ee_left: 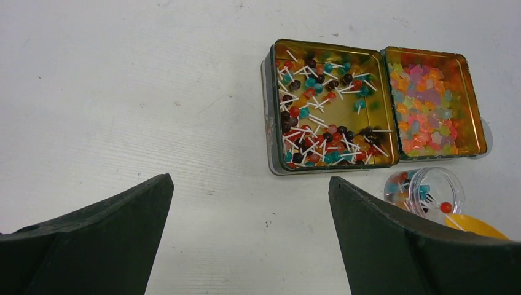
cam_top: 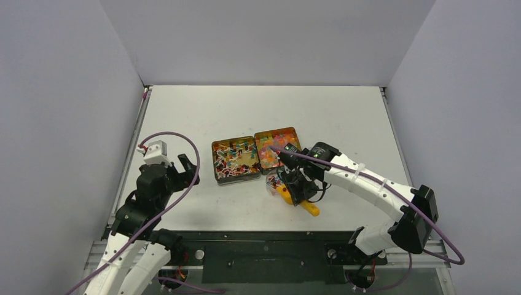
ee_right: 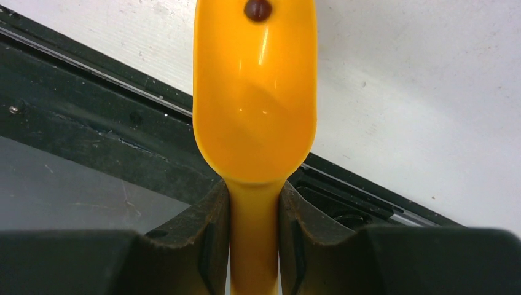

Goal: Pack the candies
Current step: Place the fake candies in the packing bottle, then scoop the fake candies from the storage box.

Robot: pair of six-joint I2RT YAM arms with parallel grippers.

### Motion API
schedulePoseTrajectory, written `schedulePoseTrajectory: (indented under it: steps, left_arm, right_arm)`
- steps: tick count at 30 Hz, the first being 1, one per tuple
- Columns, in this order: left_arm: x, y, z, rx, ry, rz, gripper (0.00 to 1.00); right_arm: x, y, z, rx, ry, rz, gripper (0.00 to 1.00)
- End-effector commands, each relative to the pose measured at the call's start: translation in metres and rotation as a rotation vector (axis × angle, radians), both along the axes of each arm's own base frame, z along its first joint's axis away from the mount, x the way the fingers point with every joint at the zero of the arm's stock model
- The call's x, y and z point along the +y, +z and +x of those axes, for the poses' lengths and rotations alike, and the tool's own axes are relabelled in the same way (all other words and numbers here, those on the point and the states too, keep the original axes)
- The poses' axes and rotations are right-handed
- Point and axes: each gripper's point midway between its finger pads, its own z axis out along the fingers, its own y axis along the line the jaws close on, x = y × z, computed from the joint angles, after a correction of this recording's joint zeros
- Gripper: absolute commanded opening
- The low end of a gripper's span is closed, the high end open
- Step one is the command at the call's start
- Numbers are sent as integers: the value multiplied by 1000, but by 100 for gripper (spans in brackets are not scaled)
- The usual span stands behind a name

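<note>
R gripper [ee_right: 255, 206]: clamped on handle of glossy orange plastic scoop [ee_right: 255, 110], one finger each side.
Scoop bowl: one dark round candy [ee_right: 258, 9] at far end.
L gripper [ee_left: 250, 184]: spread wide, holds nothing, over white table [ee_left: 123, 92].
Candies [ee_left: 319, 117]: stick sweets fill square gold metal tin [ee_left: 268, 123]; pastel beads fill second gold tin [ee_left: 472, 117], touching at its 3 o'clock.
Small clear round jar [ee_left: 430, 184]: few candies inside, at 6 o'clock of second gold tin, scoop just beside.

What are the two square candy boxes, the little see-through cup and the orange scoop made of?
The lollipop box and the gummy box look like metal tins: shiny gold insides and thin folded rims. The see-through cup is probably clear plastic, though glass can't be ruled out. The orange scoop looks like smooth, glossy plastic, with light glinting off it.
</note>
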Motion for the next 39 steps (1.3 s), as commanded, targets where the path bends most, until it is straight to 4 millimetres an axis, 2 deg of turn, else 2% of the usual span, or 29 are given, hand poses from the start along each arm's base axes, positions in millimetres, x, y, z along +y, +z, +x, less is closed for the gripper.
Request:
schedulePoseTrajectory:
  steps: [1,8,19,22,32,39]
  left_arm:
    - [-2,15,5,-64,-9,-9,96]
    - [-4,15,4,-68,-20,-9,96]
    - [-7,15,4,-65,-34,-3,96]
    - [-8,14,4,-62,-38,-2,96]
    - [-16,8,6,-31,-65,1,96]
    - [-22,1,8,-1,-91,6,96]
  right_arm:
    - [-2,16,1,38,-25,31,0]
    - [-6,23,3,127,-60,50,0]
    - [4,39,6,266,-89,152,0]
    - [0,46,17,240,-98,140,0]
    - [-11,65,71,-8,-87,58,0]
    - [-14,62,107,-186,-60,14,0]
